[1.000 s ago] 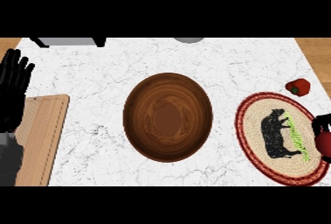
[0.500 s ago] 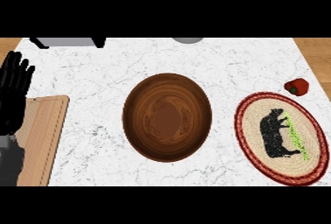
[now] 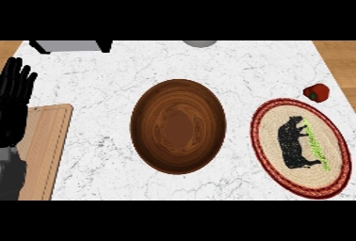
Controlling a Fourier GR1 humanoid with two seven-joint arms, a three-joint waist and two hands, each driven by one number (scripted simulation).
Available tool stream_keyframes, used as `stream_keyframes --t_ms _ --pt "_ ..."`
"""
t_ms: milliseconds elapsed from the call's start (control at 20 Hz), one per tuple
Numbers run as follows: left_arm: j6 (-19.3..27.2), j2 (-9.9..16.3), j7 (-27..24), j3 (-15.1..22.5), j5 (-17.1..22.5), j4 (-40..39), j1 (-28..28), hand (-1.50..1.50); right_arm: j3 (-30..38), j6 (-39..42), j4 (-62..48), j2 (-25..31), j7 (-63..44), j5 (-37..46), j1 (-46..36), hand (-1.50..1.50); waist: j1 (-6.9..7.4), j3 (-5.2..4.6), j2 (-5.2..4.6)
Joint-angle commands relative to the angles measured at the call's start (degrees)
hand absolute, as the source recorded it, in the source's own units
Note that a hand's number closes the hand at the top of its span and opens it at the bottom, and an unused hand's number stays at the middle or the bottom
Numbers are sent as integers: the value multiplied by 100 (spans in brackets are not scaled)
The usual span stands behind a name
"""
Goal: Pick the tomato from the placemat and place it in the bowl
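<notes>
Gone from view is the right hand, which a second ago showed as a dark shape at the right edge beside the placemat (image 3: 300, 148); half a second ago it had already left. Nothing else has shifted but the tomato, carried off in that hand. What looks like a red bell pepper lies on the counter (image 3: 104, 70) just off the placemat's upper right rim, where it lay before, perhaps touching the rim, though the view is too coarse to be sure. It is well apart from the bowl (image 3: 179, 126), which holds nothing. So the pick is done, and the right hand has to bring the tomato to the bowl.

At the left edge the left hand (image 3: 15, 101) rests with fingers straight and up, holding nothing, beside the board (image 3: 43, 146).

No brand or writing can be read anywhere; the placemat bears only a black animal figure and a green streak.
</notes>
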State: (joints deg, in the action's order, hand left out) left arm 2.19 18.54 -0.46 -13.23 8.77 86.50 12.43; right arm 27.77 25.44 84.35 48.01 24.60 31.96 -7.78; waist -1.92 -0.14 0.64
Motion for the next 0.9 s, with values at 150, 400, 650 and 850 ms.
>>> stream_keyframes --t_ms 150,400,650,850 --pt "-153 61 -24 -50 78 72 -108 0 490 1448 1561 -591 -1332 -1793 -379 150 82 -5 5" --pt "-82 -187 -385 57 -66 -241 -128 0 224 1979 2768 -997 -3362 -2863 -864 150 95 -9 -24" --pt "-50 -190 -49 215 -120 319 -235 0 -718 1559 3531 -1385 -5469 -3485 -1657 150 233 -6 -6" --pt "-79 -96 -93 97 -100 -304 308 0 -1713 1279 3189 -1433 -6518 -3543 -2764 150 251 -2 -58"
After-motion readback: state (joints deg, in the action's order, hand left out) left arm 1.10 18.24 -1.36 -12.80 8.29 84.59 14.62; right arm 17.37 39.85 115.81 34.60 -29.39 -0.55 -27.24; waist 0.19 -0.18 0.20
